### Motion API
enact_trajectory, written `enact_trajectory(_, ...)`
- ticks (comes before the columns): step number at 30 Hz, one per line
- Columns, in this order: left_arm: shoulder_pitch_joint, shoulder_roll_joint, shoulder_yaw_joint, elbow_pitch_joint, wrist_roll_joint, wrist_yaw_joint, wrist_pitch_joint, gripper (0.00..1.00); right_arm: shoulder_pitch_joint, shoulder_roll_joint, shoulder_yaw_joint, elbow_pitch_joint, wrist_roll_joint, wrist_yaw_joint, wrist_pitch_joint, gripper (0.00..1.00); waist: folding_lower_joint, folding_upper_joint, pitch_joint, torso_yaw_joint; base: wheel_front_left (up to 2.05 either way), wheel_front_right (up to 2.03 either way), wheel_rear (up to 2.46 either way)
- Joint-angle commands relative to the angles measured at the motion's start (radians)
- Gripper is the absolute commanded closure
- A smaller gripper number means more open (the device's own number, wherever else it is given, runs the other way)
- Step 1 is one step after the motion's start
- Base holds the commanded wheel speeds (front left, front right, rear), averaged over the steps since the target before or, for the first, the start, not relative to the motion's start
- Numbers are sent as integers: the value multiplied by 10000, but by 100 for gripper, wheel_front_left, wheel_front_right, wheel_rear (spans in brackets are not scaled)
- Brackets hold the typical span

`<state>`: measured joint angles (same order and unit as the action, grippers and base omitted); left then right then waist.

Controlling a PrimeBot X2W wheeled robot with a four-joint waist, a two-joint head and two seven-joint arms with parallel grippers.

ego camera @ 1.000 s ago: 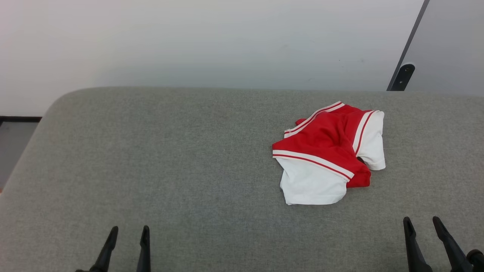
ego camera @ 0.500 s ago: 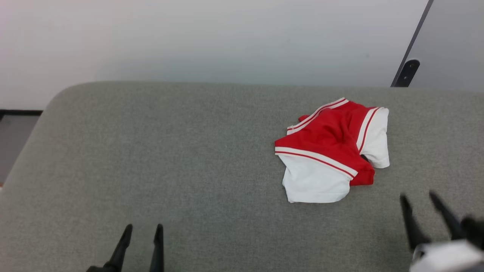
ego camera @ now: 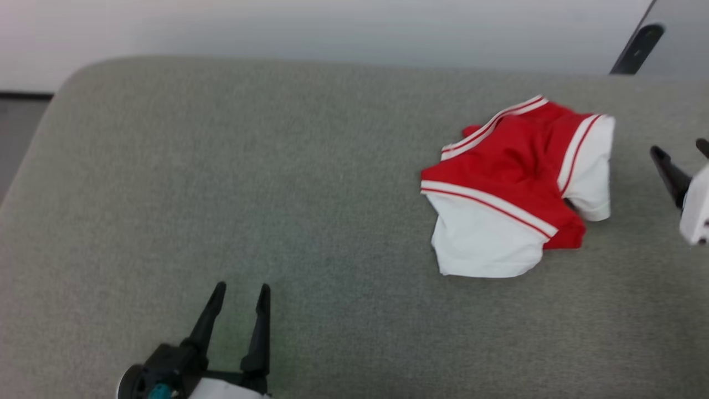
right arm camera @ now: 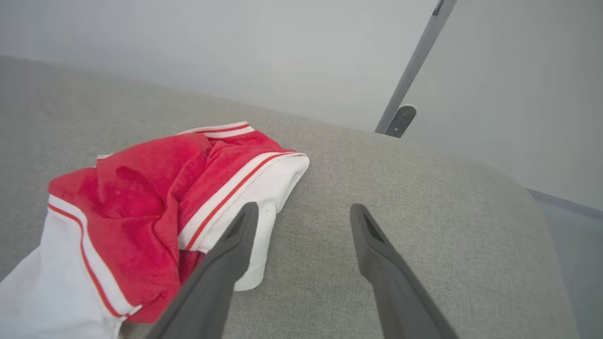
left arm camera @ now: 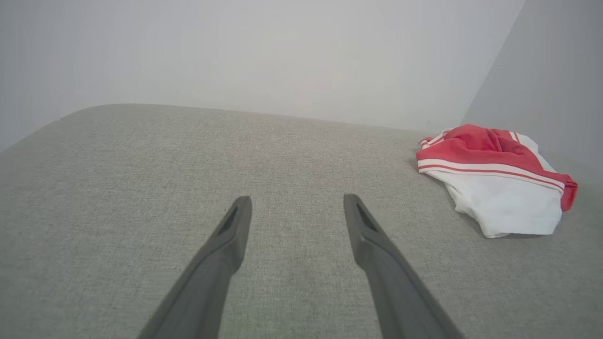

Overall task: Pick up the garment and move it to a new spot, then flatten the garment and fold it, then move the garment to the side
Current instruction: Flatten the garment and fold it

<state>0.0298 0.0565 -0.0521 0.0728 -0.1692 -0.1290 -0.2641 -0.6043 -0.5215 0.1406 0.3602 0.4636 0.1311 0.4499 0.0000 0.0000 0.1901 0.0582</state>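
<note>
The garment [ego camera: 498,172] lay crumpled on the grey padded surface [ego camera: 221,166], toward 2 o'clock in the head view. Its long axis ran roughly from 7 to 1 o'clock, with a white sleeve at the 7 o'clock end. The right gripper [ego camera: 680,145], jaws spread and empty, stood near it at 3 o'clock and was the closer arm. The left gripper [ego camera: 242,287], likewise agape and empty, sat well apart at 8 o'clock. The surface's far edge ran near the heap at 12 o'clock, and broad bare room lay toward 9 o'clock.

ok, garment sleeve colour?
White sleeves on the garment, with red-and-white stripe bands at the red body; clearest in the head view.
</note>
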Motion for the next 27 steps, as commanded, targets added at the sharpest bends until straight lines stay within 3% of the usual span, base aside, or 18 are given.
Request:
enact_trajectory(1,-166,-14,-21,5,-66,-20,-4,0,-231,-89,124,111,143,-7,197,0,0,0,591,308,0,0,0)
enact_trajectory(9,-892,-39,-437,182,-152,-20,-4,0,-2210,-601,1744,1571,1486,-8,2997,0,0,0,1496,638,0,0,0)
enact_trajectory(14,-1240,-48,-591,234,-144,-21,-4,0,-2842,-617,2208,2126,1776,-8,3894,0,0,0,1931,780,0,0,0)
enact_trajectory(18,-1446,-54,-712,342,-195,-21,-4,0,-3008,-631,2554,2294,1822,-8,3885,0,0,0,2170,852,0,0,0)
enact_trajectory(19,-1493,-55,-734,366,-200,-21,-4,0,-3004,-587,2676,2300,1866,-8,3863,11,0,0,2196,860,0,0,0)
enact_trajectory(20,-1525,-55,-749,389,-204,-21,-4,0,-2986,-554,2818,2242,1905,-7,3799,60,0,0,2222,864,0,0,0)
enact_trajectory(21,-1555,-57,-769,413,-208,-22,-4,0,-2973,-546,2874,2175,1976,-5,3647,76,0,0,2246,866,0,0,0)
enact_trajectory(22,-1588,-58,-785,439,-217,-22,-4,0,-2984,-588,2878,2174,2029,-5,3471,100,0,0,2258,866,0,0,0)
enact_trajectory(27,-1661,-62,-797,549,-258,-22,-4,0,-3333,-675,3262,1729,1967,-7,2430,100,0,0,2174,795,0,0,0)
